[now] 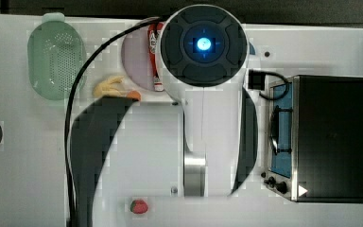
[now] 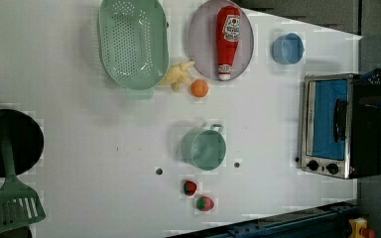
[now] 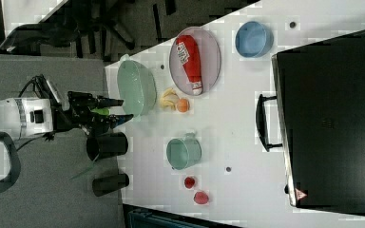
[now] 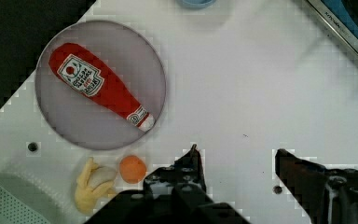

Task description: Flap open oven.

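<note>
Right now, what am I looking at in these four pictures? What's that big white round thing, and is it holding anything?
That white thing is a robot arm, seen from above in the top view. Two side cameras show the white table, and one camera rides on the wrist. The gripper, its hand, is open and holds nothing. On the table stand an oven with its door shut, a ketchup bottle on a plate, a green colander, a green pot, a blue cup, a banana, an orange and two strawberries.

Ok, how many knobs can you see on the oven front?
2. Both sit on the oven front's silver strip below the blue glass door in the left view: one knob toward the left view's left, the other knob beside it. More may be hidden.
</note>
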